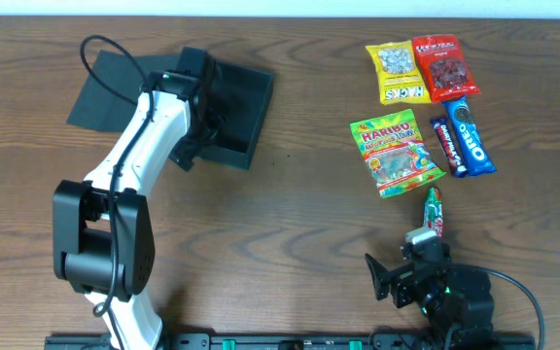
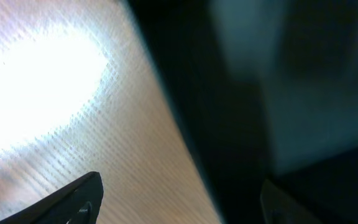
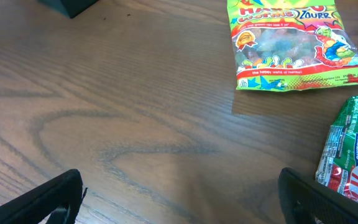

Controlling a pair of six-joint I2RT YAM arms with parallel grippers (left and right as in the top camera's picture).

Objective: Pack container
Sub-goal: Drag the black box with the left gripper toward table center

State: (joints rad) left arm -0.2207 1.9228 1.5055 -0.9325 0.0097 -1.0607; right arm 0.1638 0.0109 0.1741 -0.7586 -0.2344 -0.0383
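1. From overhead, found the box (image 1: 233,105) at the table's (image 1: 290,233) far left, open side up, with its flap (image 1: 105,87) folded out flat on the side away from the snacks.
   - Judged the long axis of box plus flap to run across the table, a little skewed to its edges, with the hinge end pointing away from the snacks.
   - Saw the left claw (image 1: 202,115) low over the box, largely hidden by its own wrist.
   - Counted a yellow packet (image 1: 397,70), red packet (image 1: 438,66), cookie pack (image 1: 467,136), dark slim bar, gummy bag (image 1: 394,151) and chocolate bar (image 1: 434,209), all well apart from the box and none inside it.
   - Placed the right claw (image 1: 402,262) near the chocolate bar.
2. From the left wrist, blurred and glaring, made out fingers (image 2: 67,202) spread wide with a dark box wall running between them and nothing pinched.
   - Feared that a squeeze or shove here could crush or drag the light cardboard and skew it further.
3. From the right wrist, saw fingers (image 3: 42,199) wide apart and empty over bare wood, with the chocolate bar just beside one of them.
   - Expected the slick, flat wrapper could skid away or slip from a shallow pinch.
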